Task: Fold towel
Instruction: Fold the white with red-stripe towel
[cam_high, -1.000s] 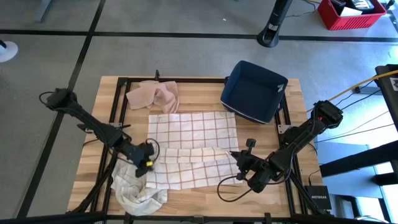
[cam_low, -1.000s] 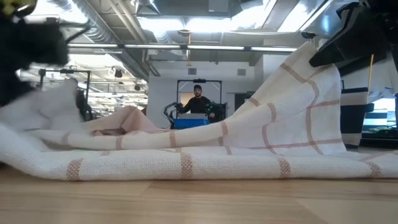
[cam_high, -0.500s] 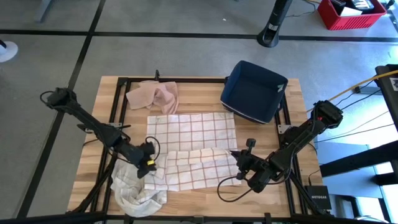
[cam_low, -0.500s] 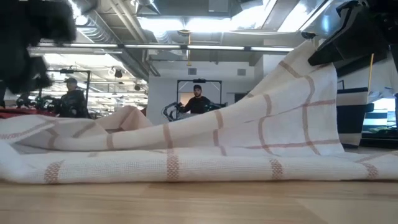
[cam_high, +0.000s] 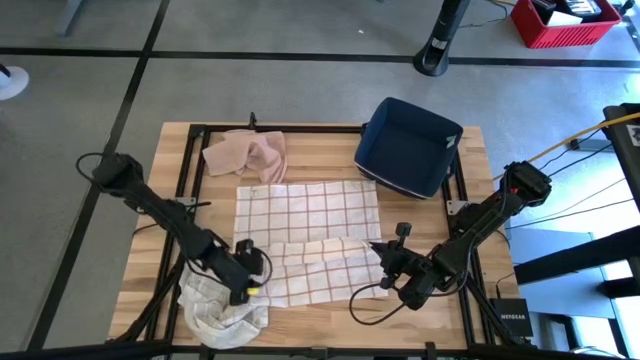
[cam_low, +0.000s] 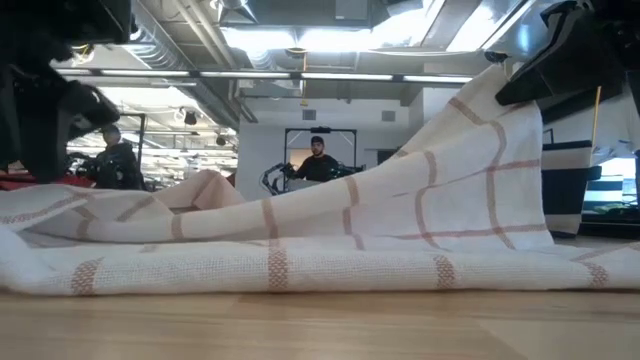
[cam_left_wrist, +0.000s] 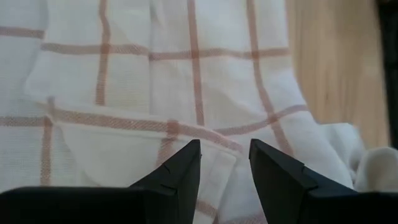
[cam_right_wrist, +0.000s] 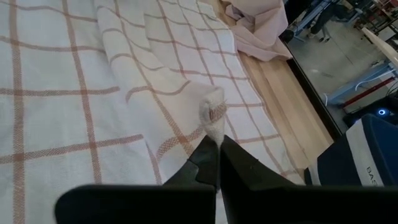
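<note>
The wooden surface carried everything, and the checked towel lay spread across its middle, its near strip turned back over itself into a rough first fold. To my eye the job was only partly done: one band was doubled over, uneven along its edge, and the rest lay flat and single, so most of the folding was left.

Behind it sat a dark blue bin and a pink cloth, and a crumpled white cloth was heaped at the near left corner.

The right end effector was pressed together on a pinch of the towel's near right corner, holding it lifted. The left end effector hovered over the towel's near left edge with its fingers spread, gripping nothing.

From table height the raised cloth hid most of what lay behind it. Whether the left fingers touched the fabric, I could not tell.
</note>
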